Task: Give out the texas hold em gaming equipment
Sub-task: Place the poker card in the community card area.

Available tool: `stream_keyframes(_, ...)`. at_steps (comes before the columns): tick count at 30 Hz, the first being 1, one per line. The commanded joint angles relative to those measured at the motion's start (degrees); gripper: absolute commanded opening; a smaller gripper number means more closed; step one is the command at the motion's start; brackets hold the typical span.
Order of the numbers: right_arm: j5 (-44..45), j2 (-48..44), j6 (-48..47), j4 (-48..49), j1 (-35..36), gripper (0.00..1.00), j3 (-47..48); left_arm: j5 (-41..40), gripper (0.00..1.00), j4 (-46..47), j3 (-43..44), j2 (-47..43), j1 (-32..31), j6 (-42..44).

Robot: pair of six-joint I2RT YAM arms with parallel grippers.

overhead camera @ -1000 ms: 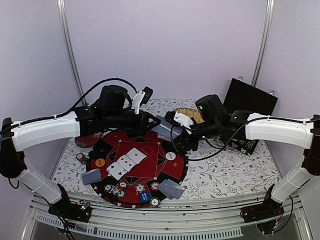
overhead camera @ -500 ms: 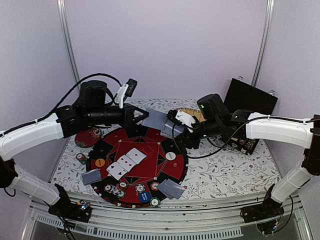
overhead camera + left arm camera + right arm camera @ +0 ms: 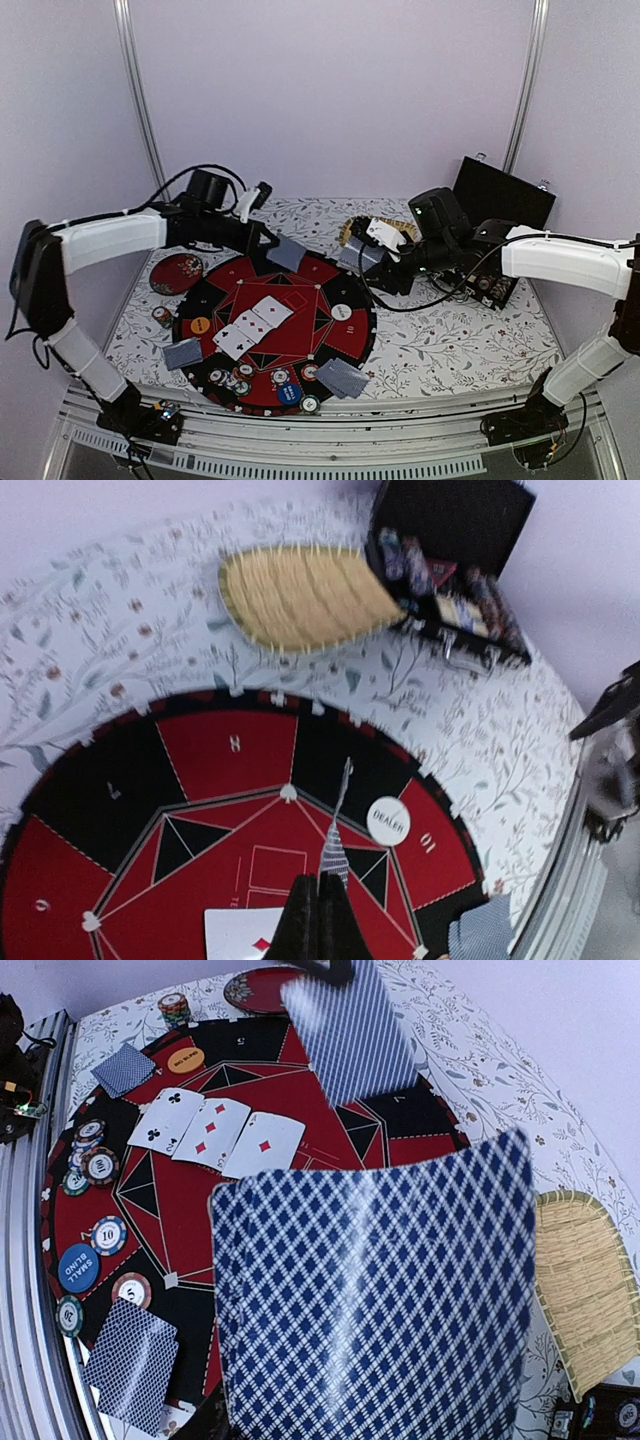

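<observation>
free: far sectors of mat (image 3: pixel 230 760) | blocked: near rim, chips (image 3: pixel 281 378), card piles (image 3: pixel 343 377)

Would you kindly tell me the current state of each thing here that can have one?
Left gripper: shut on a single card, above the mat.
Right gripper: shut on a stack of cards.
Three middle cards: face up on the mat.
Two near piles: face down.
Case: open, lid raised.
Woven tray: empty.
</observation>
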Motion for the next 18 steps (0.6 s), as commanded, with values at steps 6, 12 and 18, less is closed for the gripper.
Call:
stream_keyframes(6, -0.73, -2.54, 0.06, -0.72, -0.01, 0.44, -0.85, 8.65, 0.0, -10.07, 9.77, 20.52, -0.03, 10.67)
stream_keyframes(12, -1.3, -2.2, 0.28, -0.37, 0.03, 0.44, -0.9, 6.32, 0.0, -11.76, 11.92, 28.85, -0.02, 12.61)
stream_keyframes(18, -1.63, -2.18, 0.35, -0.34, 0.0, 0.44, -0.64, 4.0, 0.0, -12.35, 14.32, 33.25, -0.12, 14.11)
